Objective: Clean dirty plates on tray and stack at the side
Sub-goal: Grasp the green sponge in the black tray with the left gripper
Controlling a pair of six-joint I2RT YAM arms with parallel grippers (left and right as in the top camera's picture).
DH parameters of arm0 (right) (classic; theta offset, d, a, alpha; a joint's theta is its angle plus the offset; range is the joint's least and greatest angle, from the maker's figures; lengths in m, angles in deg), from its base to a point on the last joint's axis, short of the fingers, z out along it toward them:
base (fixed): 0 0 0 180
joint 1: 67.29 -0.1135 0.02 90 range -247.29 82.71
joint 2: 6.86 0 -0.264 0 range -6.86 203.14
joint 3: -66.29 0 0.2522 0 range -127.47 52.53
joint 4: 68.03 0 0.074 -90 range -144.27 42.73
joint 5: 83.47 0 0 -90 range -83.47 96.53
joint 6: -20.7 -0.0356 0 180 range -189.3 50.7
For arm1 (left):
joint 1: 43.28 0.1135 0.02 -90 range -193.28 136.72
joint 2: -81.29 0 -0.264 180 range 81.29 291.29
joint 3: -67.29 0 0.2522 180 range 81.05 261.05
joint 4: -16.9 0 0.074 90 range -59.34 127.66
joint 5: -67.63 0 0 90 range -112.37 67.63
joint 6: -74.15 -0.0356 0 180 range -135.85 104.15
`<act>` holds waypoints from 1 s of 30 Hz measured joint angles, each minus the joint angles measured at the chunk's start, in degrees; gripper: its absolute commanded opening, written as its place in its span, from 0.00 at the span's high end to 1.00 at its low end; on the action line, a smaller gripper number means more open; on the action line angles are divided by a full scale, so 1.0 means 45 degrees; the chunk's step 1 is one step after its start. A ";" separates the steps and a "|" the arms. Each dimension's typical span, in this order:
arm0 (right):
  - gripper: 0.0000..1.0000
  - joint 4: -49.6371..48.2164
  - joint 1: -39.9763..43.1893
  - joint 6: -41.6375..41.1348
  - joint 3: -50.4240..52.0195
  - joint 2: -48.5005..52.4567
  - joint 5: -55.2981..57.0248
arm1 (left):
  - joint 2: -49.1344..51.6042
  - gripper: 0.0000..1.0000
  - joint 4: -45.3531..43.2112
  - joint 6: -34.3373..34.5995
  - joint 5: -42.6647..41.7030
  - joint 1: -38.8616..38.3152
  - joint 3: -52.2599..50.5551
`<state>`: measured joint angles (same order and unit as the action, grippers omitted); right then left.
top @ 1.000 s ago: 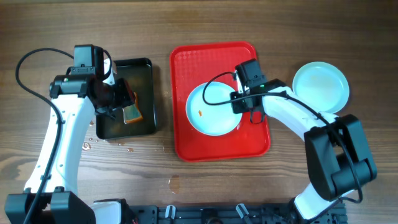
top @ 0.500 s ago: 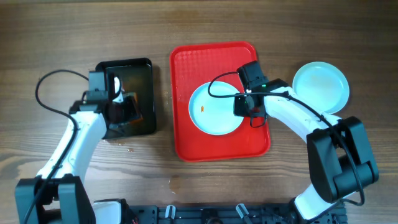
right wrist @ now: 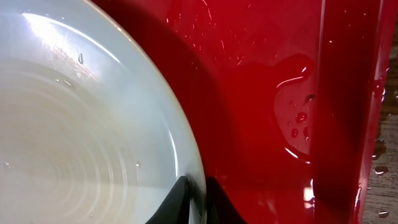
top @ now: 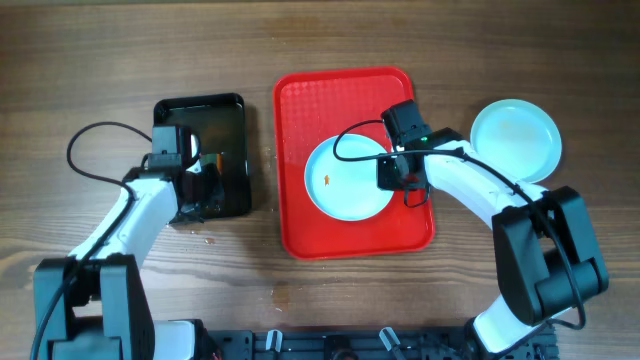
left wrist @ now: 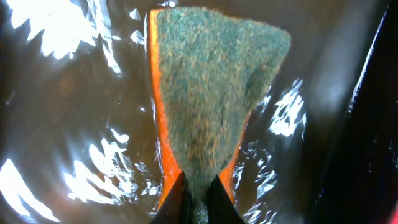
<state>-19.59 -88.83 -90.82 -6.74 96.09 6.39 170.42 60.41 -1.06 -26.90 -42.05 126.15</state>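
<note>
A pale plate [top: 345, 178] with a small orange smudge [top: 327, 179] lies on the red tray [top: 300, 220]. My right gripper [top: 391, 172] is shut on its right rim; the right wrist view shows the fingers [right wrist: 198, 202] pinching the plate [right wrist: 87, 130] over the wet tray [right wrist: 261, 93]. A second plate [top: 515, 140] lies on the table to the right of the tray. My left gripper [top: 200, 178] is shut on a green and orange sponge [left wrist: 208, 93] over the black tray [top: 235, 120]; the fingers [left wrist: 198, 200] clamp its narrow end.
The black tray [left wrist: 62, 124] holds water with bright glints. Water drops lie on the wood in front of both trays [top: 282, 293]. Cables run from both arms over the table.
My left arm has drawn back toward me and lowered over the black tray with the sponge. The plate and my right gripper shifted slightly toward me on the red tray.
</note>
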 measured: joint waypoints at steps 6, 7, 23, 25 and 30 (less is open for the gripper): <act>0.89 0.0005 0.0000 0.0044 0.0000 0.0000 0.0000 | -0.0908 0.48 0.0981 -0.0180 0.0189 0.0000 0.1423; 0.89 0.0010 0.0000 0.0044 0.0000 0.0000 0.0000 | -0.0942 0.48 0.0831 -0.0180 0.0287 0.0000 0.1472; 0.95 -0.0019 0.0000 0.0219 0.0000 -0.0005 -0.0019 | 0.1792 0.96 -0.0622 -0.0180 0.0209 -0.0010 0.1025; 0.89 -0.0092 0.0000 0.0442 0.0000 -0.0005 -0.0068 | 0.1787 0.96 -0.0214 -0.0180 -0.0044 -0.0005 0.1137; 0.93 -0.0204 0.0000 0.0981 0.0000 0.0005 -0.0053 | 0.1345 0.96 0.1603 -0.0175 -0.0418 -0.0112 0.1972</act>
<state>-20.51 -88.83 -86.40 -6.74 96.12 6.15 176.47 67.63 -1.85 -28.78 -42.55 135.03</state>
